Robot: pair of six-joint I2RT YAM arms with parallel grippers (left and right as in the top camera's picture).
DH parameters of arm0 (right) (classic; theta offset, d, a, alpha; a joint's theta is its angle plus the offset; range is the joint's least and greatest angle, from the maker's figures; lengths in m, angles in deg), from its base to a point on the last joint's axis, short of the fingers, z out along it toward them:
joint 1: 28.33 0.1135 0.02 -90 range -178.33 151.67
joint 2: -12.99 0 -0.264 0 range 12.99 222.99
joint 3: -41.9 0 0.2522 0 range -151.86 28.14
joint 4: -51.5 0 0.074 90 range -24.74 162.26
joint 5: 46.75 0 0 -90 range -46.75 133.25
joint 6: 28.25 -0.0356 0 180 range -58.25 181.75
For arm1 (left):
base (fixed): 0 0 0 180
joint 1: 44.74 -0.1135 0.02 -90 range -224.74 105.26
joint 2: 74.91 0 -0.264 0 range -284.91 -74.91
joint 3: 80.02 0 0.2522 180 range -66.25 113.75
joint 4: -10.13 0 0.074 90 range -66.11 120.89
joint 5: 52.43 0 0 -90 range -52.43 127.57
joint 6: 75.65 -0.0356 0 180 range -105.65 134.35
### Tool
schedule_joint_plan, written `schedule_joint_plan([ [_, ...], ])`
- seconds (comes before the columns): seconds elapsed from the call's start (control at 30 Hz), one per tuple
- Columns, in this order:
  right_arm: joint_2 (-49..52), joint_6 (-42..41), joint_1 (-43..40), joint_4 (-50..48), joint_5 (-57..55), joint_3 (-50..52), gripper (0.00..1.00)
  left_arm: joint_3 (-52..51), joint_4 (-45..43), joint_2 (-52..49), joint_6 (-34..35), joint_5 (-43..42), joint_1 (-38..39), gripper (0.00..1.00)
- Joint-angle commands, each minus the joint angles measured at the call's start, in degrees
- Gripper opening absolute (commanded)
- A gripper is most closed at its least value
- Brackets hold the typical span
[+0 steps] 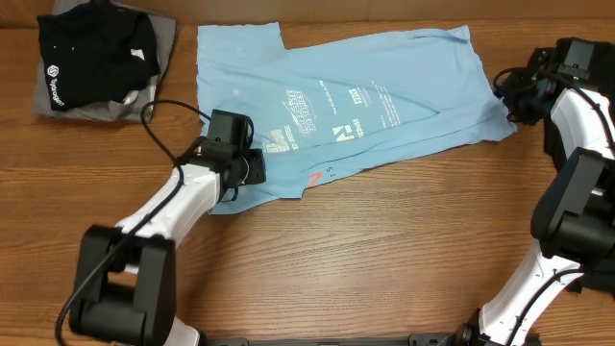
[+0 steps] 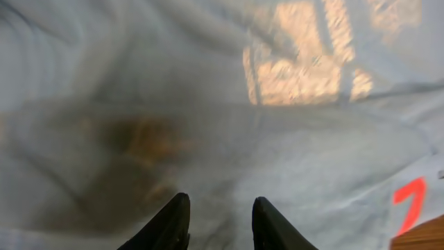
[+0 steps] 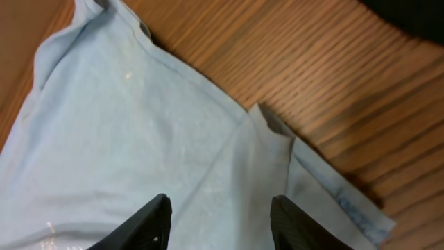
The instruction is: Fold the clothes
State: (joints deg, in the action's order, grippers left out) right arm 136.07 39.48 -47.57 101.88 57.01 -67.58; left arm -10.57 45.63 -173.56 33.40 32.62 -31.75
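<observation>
The light blue T-shirt (image 1: 404,77) lies spread across the middle of the table with its white print and a red mark (image 1: 314,177) facing up. Its lower part is folded over. My left gripper (image 1: 252,165) is over the shirt's lower left part. In the left wrist view it (image 2: 220,208) is open just above the cloth (image 2: 229,139), with nothing between the fingers. My right gripper (image 1: 506,96) is at the shirt's right edge. In the right wrist view it (image 3: 220,212) stands open over the blue fabric (image 3: 139,139), close to a folded hem corner (image 3: 274,132).
A black T-shirt (image 1: 96,53) sits folded on a grey one (image 1: 165,38) at the back left corner. Bare wooden table (image 1: 384,250) stretches in front of the blue shirt. The right arm's white links (image 1: 577,192) stand along the right edge.
</observation>
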Motion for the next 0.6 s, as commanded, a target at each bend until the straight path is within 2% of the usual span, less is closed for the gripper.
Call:
schedule_joint_plan([
  [0.0,0.28,0.22,0.61,0.87,1.31,-1.05,0.53,1.07,1.64,-2.89,-0.68,-7.5,-0.24,0.44],
  [0.03,0.28,0.22,0.61,1.18,1.29,-1.05,0.54,1.07,2.23,-2.89,-0.68,-8.74,-0.07,0.48],
  [0.23,0.28,0.22,0.61,1.51,0.39,-1.05,0.55,2.62,6.75,-2.4,-0.5,-9.51,0.2,0.55],
  [0.37,0.28,0.22,0.61,2.12,0.37,-1.03,0.56,3.78,9.2,-2.4,0.68,-9.4,0.15,0.55],
  [0.57,0.28,0.24,0.61,3.3,-0.87,-1.01,0.56,9.73,16.81,-2.36,0.87,-3.26,0.15,0.54],
])
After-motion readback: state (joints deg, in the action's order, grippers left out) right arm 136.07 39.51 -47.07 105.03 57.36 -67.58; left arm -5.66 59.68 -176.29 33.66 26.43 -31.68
